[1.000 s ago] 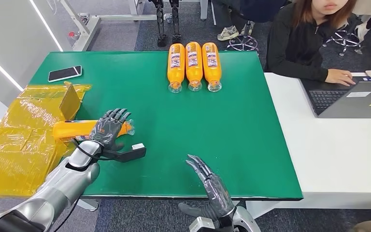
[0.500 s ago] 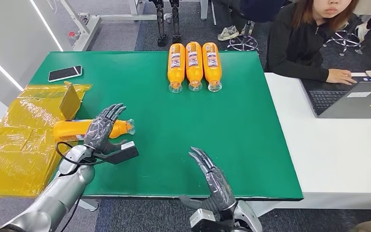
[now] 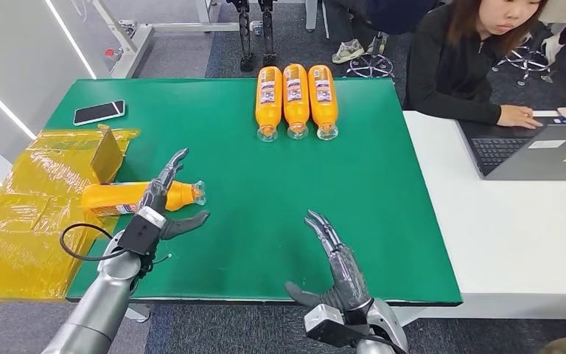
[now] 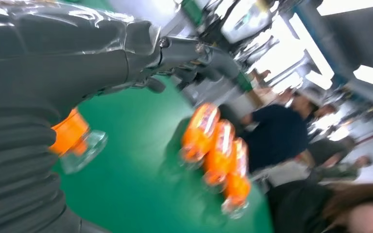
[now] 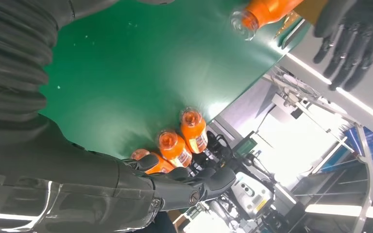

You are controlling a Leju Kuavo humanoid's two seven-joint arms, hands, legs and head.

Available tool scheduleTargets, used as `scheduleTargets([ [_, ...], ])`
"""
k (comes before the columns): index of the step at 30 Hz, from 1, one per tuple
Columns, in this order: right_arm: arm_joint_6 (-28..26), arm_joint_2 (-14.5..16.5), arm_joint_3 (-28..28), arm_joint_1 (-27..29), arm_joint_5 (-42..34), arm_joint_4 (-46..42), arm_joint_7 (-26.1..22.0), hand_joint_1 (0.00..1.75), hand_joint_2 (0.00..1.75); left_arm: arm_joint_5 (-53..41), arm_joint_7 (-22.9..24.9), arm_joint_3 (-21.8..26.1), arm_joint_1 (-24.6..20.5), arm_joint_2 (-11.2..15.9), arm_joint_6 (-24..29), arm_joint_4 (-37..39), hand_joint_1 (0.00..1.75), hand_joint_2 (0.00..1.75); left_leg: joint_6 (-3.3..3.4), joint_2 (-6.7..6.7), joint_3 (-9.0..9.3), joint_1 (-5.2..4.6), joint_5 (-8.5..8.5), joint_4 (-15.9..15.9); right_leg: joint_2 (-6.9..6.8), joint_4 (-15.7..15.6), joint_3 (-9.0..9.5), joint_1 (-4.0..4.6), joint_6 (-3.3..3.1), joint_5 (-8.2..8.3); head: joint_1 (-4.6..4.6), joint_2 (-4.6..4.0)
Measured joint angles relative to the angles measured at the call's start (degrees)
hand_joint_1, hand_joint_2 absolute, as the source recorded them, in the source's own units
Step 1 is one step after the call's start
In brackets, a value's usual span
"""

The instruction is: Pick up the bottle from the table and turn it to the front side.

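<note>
Head view, from your left: yellow plastic wrap (image 3: 29, 214) drapes the green worktop (image 3: 265, 184) edge, and the bottle (image 3: 129, 198) lies on its side beside it, cap toward centre. Your left hand (image 3: 163, 203) hovers at the bottle, fingers spread, holding nothing. Three more bottles (image 3: 295, 99) lie together at the far edge. Your right hand (image 3: 339, 269) is open above the near edge.
</note>
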Motion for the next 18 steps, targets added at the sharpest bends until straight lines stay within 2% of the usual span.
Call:
scheduleTargets([
  [12, -0.3, 0.2, -0.2, -1.0, -1.0, 1.7, -0.5, 0.0, 1.75, 2.3, 0.0, 2.2, 1.8, -1.0, -0.8, -4.7, 0.0, 1.75, -0.01, -0.01, 0.0, 0.02, 0.01, 0.0, -0.03, 0.0, 0.0, 0.01, -0.01, 0.0, 0.0, 0.0],
  [18, -1.1, 3.0, -0.3, -4.4, -5.0, 4.5, -1.8, 0.0, 1.75, 10.5, 0.2, 2.9, 3.1, -3.6, -2.3, -7.5, 0.0, 1.75, 0.0, -0.01, 0.0, 0.01, 0.01, 0.0, -0.02, 0.0, 0.01, 0.01, 0.0, 0.01, 0.0, 0.0],
])
